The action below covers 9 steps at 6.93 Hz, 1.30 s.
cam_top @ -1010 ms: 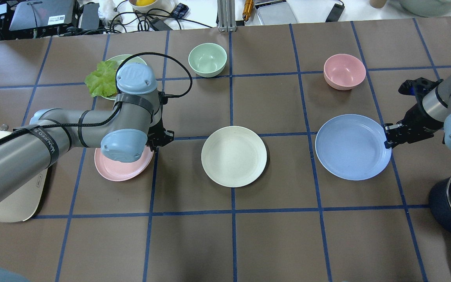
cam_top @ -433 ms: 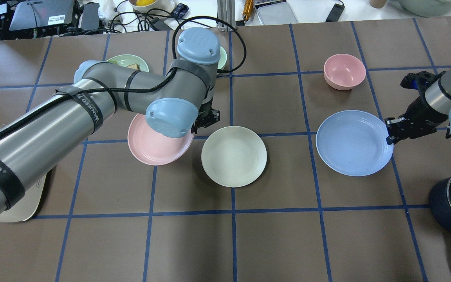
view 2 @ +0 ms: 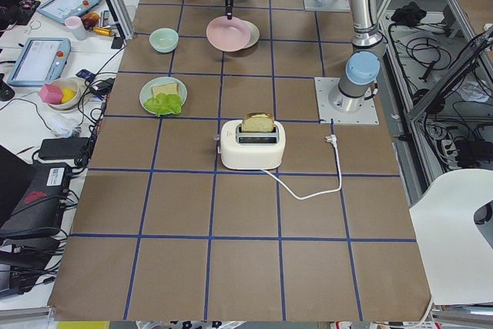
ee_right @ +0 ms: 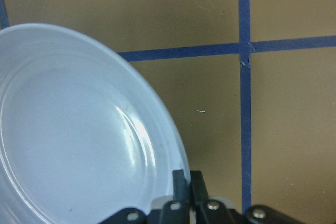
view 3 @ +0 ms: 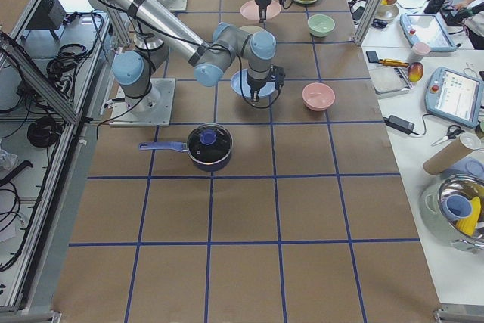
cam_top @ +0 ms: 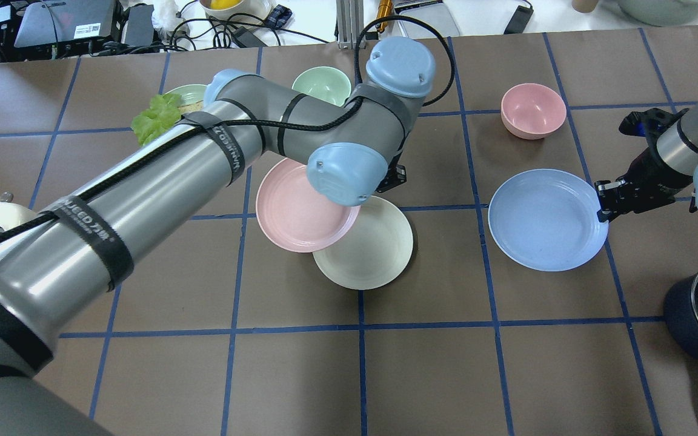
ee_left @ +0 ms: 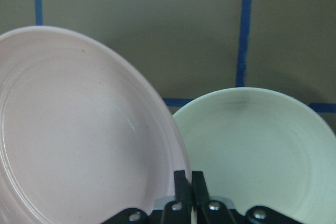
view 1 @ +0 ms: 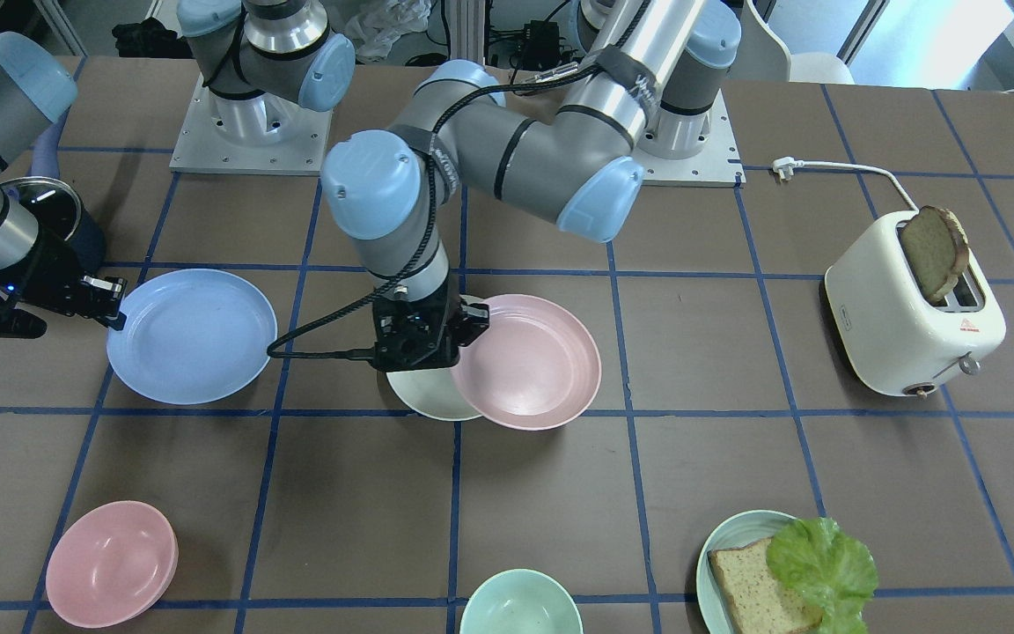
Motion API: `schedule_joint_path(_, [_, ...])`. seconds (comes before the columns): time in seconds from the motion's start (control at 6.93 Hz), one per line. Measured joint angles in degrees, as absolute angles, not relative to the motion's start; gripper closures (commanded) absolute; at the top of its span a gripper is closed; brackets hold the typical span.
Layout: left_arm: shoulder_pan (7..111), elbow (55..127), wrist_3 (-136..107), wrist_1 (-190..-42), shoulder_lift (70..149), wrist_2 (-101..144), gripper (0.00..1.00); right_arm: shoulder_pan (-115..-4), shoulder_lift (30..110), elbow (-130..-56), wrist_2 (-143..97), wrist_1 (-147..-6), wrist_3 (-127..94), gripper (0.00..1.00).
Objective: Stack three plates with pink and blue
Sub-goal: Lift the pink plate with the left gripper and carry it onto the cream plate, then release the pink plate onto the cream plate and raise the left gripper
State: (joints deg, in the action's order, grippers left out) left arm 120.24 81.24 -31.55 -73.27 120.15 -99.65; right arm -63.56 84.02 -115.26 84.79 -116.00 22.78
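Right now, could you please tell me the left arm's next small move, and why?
Probably shift the round matte pale pink plate slightly toward the robot's right: the left jaws pinch its rim, and it overlaps only part of the round cream-white plate.

Left arm [cam_top: 161, 181] stretches far across from the overhead view's left, elbow bent, wrist turned downward; left gripper [view 1: 474, 315] points down, its fingers pinched close together on the rim of the pink plate [cam_top: 291, 206]; right arm [cam_top: 697, 151] comes in low from the right; right gripper [cam_top: 601, 203] likewise clamped thin on the edge of the blue plate [cam_top: 543, 221]
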Motion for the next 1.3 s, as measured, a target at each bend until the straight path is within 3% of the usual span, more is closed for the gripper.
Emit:
schedule_joint_path(0.43, [126.1, 68.5, -36.7, -82.4, 128.7, -100.4, 1.0, -63.6, 84.0, -115.3, 84.8, -115.9, 22.6, 1.0])
schedule_joint_path(1.3, [127.1, 66.3, -40.2, -88.4, 133.1, -99.5, 1.0, -63.6, 83.7, -115.4, 84.7, -115.8, 22.6, 1.0])
